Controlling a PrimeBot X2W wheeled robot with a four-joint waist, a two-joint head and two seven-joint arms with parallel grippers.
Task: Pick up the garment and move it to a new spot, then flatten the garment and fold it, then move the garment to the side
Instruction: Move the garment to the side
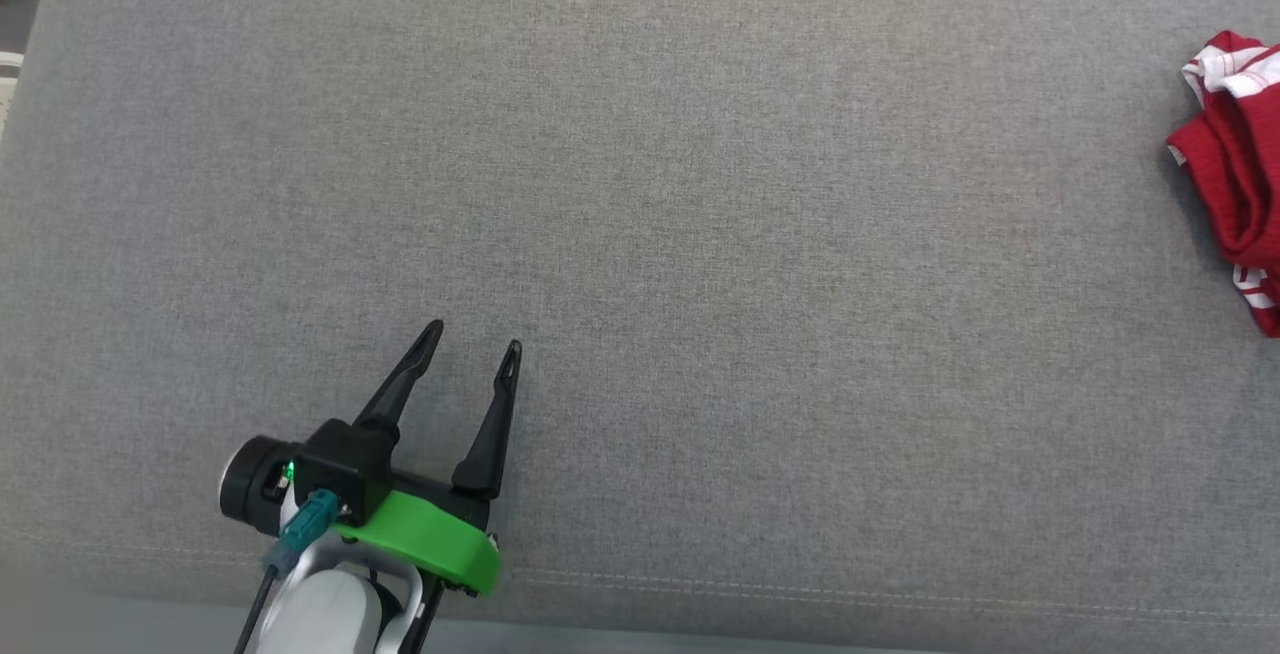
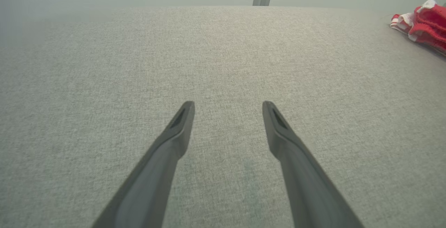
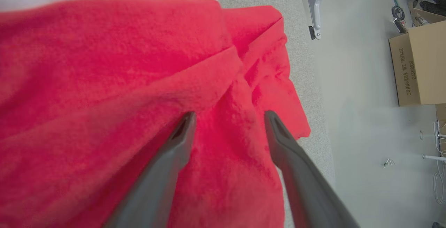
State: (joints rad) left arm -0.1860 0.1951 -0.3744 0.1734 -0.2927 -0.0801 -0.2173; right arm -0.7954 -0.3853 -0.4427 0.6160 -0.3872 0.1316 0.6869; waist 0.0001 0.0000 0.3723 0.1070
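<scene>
We've got a big grey fabric surface (image 1: 700,234) here, with pale floor (image 3: 362,123) and a cardboard box (image 3: 416,67) past its edge. Our left gripper (image 1: 474,336) sits lower left, fingers spread, holding nothing. Our right gripper (image 3: 229,114) is spread wide too, right over the red-and-white garment (image 1: 1235,164) bunched at the far right edge.

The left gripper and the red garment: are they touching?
Apart. Head view: the left gripper sits lower left, the red garment far off at the right edge.

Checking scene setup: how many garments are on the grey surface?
1. The red-and-white garment lies at the grey surface's right edge; the head view cuts it off, so others may lie beyond.
</scene>
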